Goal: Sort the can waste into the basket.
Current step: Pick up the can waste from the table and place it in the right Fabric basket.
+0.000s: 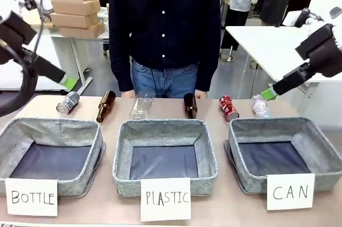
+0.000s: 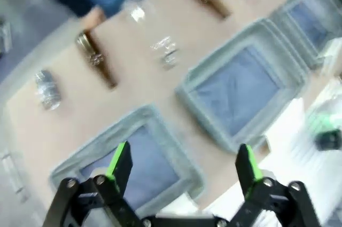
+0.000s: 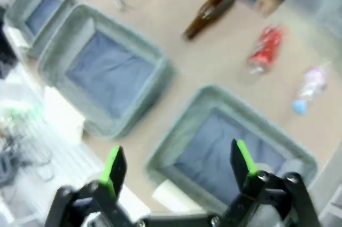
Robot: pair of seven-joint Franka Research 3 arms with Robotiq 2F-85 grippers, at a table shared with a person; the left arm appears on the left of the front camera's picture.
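The crushed red can (image 1: pixel 228 108) lies on the table's far side, just behind the grey basket (image 1: pixel 278 124) whose card (image 1: pixel 290 191) reads "CAN"; its dark floor is bare. The silver can lies at far left, behind the "BOTTLE" bin. My left gripper (image 1: pixel 68 82) hangs above that bin, and in the left wrist view it (image 2: pixel 183 165) is open and holds nothing. My right gripper (image 1: pixel 270 93) hovers above the far right of the table, open (image 3: pixel 176 171) over the CAN basket (image 3: pixel 214 94), with the red can (image 3: pixel 263 51) beyond it.
A "BOTTLE" bin (image 1: pixel 53 125) sits at left and a "PLASTIC" bin (image 1: pixel 163 128) in the middle. Two brown glass bottles (image 1: pixel 106 106) (image 1: pixel 190 104) and two clear plastic bottles (image 1: pixel 141 106) (image 1: pixel 260 106) lie in the far row. A person (image 1: pixel 165 29) stands at the far edge.
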